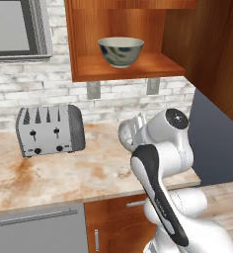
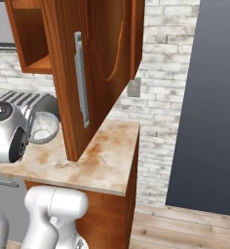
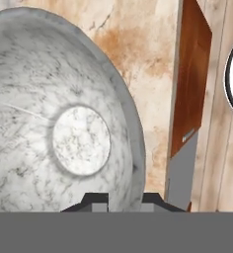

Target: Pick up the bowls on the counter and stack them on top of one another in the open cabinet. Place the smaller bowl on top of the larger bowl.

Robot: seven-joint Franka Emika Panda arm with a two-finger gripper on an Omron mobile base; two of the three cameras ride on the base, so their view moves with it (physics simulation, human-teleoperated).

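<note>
Kitchen, marble-look counter [image 1: 64, 173] under the open cabinet [image 1: 84, 44]. Jaws: pinched on the rim of the smaller bowl [image 3: 64, 123], nearly together. Smaller bowl: right of the toaster [image 1: 49, 129], whether lifted or resting I cannot tell; glossy ceramic, likely stiff, slippery, breakable; rim hold suits. Larger bowl [image 1: 120, 51]: on the cabinet shelf, above the toaster.

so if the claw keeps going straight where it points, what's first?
The small bowl: its rim sits between the claw tips. Past it, likely the counter; depth unclear.
</note>
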